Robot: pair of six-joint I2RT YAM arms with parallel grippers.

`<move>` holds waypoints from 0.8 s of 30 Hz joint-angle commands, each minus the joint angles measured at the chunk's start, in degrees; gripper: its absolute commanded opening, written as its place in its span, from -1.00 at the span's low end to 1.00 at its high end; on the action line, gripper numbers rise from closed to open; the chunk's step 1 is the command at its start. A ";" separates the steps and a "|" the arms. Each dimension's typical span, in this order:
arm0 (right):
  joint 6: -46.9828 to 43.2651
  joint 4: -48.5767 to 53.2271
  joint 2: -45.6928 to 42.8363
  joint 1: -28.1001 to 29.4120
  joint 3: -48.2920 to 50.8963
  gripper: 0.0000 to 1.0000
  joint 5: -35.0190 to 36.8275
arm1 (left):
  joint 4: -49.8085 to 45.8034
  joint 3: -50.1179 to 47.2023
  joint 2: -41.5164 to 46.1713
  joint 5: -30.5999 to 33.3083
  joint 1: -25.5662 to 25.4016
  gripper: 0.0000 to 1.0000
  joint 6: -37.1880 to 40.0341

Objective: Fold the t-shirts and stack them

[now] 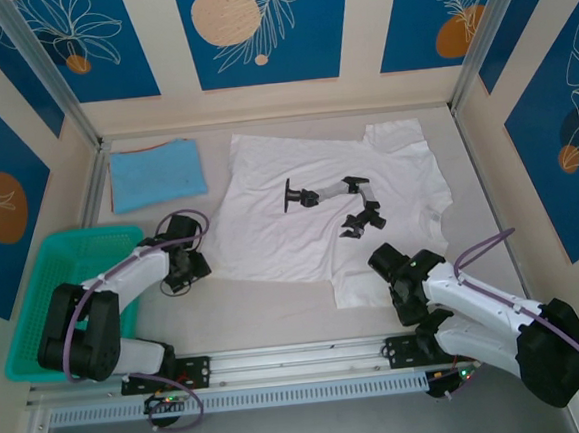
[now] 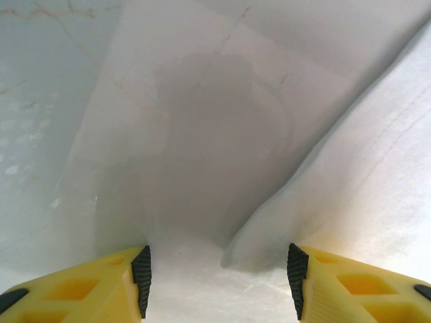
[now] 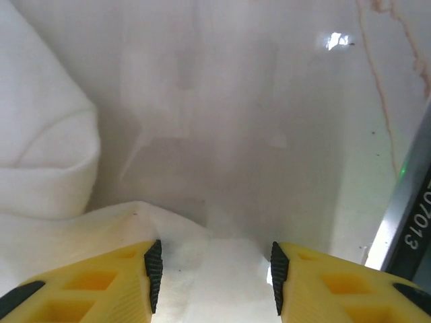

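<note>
A white t-shirt (image 1: pixel 266 178) with a black print on its chest lies spread flat in the middle of the table. A light-blue t-shirt (image 1: pixel 156 175) lies folded at the back left. My left gripper (image 1: pixel 197 268) is low at the white shirt's lower left hem. In the left wrist view its jaws (image 2: pixel 217 279) stand open, with a fold of the white shirt (image 2: pixel 363 182) reaching in between them. My right gripper (image 1: pixel 383 261) is at the shirt's lower right corner. Its jaws (image 3: pixel 214 276) stand open over a corner of the white cloth (image 3: pixel 40 148).
A teal mesh basket (image 1: pixel 44 286) stands at the left edge beside the left arm. A metal rail (image 1: pixel 301 356) runs along the table's front edge, and the same rail (image 3: pixel 411 208) lies close to the right gripper. Walls enclose the back and both sides.
</note>
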State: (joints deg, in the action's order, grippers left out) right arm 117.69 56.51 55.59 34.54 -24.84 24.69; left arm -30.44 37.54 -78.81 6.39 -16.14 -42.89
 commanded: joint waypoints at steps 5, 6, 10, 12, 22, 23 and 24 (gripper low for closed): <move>7.16 -1.04 0.93 0.42 0.12 -0.11 5.11 | 5.63 0.15 -1.23 -3.49 -0.45 0.09 1.58; 7.05 -1.12 0.82 0.46 0.19 -0.14 5.13 | 5.81 0.30 -1.40 -3.49 -0.52 0.08 1.80; 6.59 -1.39 0.16 0.50 0.49 -0.38 5.16 | 5.52 0.75 -1.96 -2.66 -0.80 0.02 1.94; 6.44 -1.56 -0.19 0.44 0.74 -0.59 5.16 | 5.20 0.96 -2.27 -1.80 -0.97 0.02 1.85; 4.69 -0.54 -2.62 0.57 1.26 -1.00 4.92 | 5.07 1.44 -2.07 -1.96 -1.41 0.09 1.86; 4.24 0.13 -3.23 0.57 1.20 -1.00 5.05 | 5.01 1.48 -2.19 -1.83 -1.47 0.08 1.85; 3.77 0.75 -3.95 0.61 1.15 -1.00 5.19 | 4.86 1.64 -2.55 -1.75 -1.52 0.04 1.85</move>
State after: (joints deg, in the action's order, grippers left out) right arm 118.74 53.60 53.30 34.68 -24.56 27.90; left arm -29.58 38.09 -80.01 6.68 -16.86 -41.76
